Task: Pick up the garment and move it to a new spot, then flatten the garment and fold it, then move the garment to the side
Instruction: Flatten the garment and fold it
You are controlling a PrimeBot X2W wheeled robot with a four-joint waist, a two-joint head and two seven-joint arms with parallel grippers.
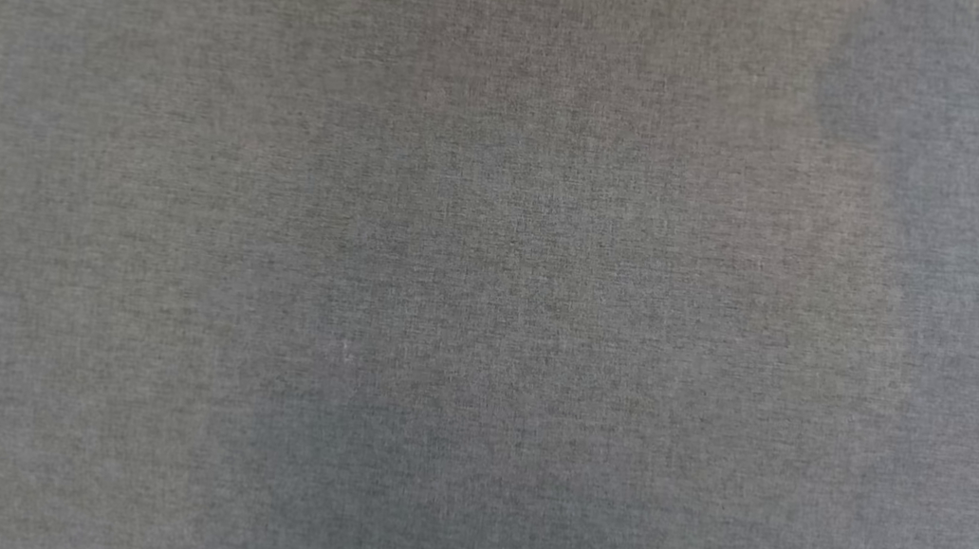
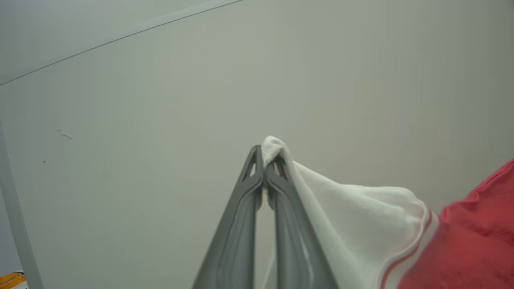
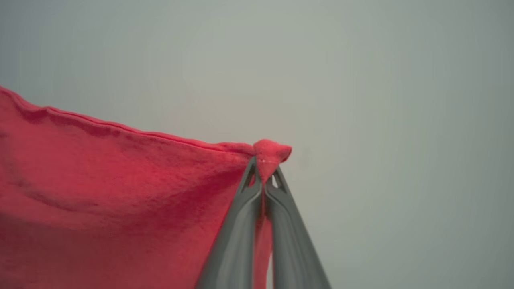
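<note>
You're in the pick-up part, I'd say. Your left gripper (image 2: 265, 162) is clamped on a bunched bit of the white sleeve (image 2: 361, 216). Your right gripper (image 3: 266, 170) is pinched tight on a hem corner (image 3: 272, 151) of the red jersey (image 3: 120, 192). The jersey hangs between them in front of the pale wall (image 2: 160, 120), not resting on anything I can see. So it's lifted, yes. Setting down somewhere new, flattening, folding and moving aside all look left to do.
</note>
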